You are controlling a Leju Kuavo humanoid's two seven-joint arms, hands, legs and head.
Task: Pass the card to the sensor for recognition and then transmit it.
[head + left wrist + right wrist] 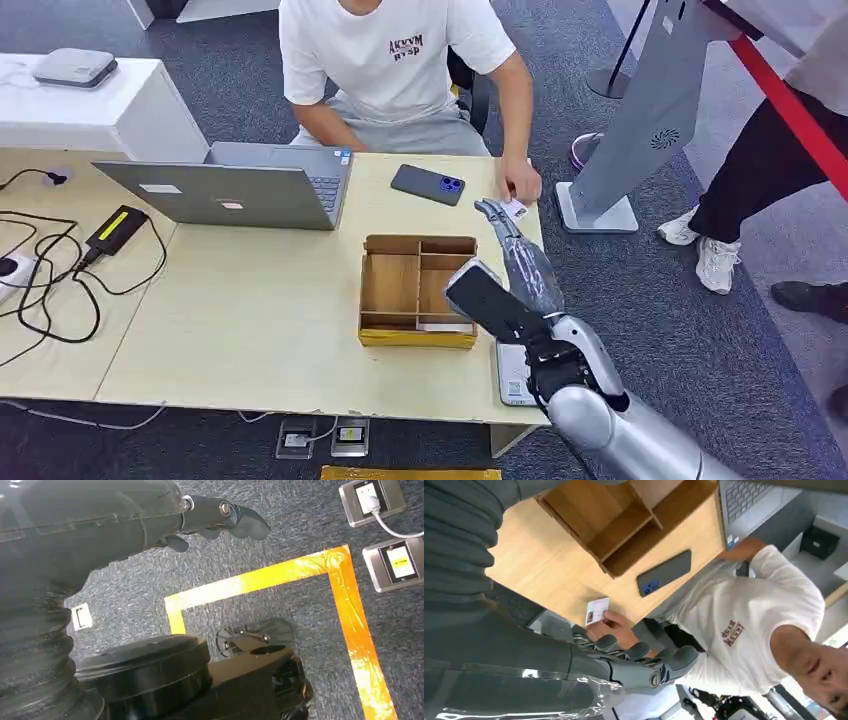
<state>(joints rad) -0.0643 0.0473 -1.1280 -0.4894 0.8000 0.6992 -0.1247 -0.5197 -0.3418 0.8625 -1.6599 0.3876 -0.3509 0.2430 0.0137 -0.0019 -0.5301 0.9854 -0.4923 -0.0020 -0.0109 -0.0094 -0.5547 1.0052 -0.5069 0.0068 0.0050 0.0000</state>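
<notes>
Across the middle of the head view runs a pale wooden table [250, 300] standing on dark grey-blue carpet [640, 290]. On its upper left part sits an open grey laptop [235, 185], with black cables [60, 270] and a black power brick [117, 228] trailing over the left side. Near the centre right lies a shallow cardboard organiser tray [415, 290] split into compartments, and just above it a dark smartphone [428, 184] lies flat. A flat grey card sensor [512, 372] sits at the table's lower right corner, partly hidden by the arm.

The right hand [505, 228] reaches from lower right toward the table's right edge, fingers stretched out and slightly apart with nothing in them. Just beyond its fingertips the card [514, 208] rests on the table edge under a person's hand [522, 185]; the right wrist view shows the same card [597, 610] held at the table edge by that person's fingers, apart from the robot's own.

A person in a white T-shirt [390, 50] sits behind the table at upper centre. At upper right stand a grey kiosk pedestal [640, 130], a red barrier strap [790, 100] and another person's white trainers [716, 262].

The left hand [220, 517] hangs over carpet marked with orange tape [345, 610] beside floor sockets [372, 500], fingers loosely extended and holding nothing.
</notes>
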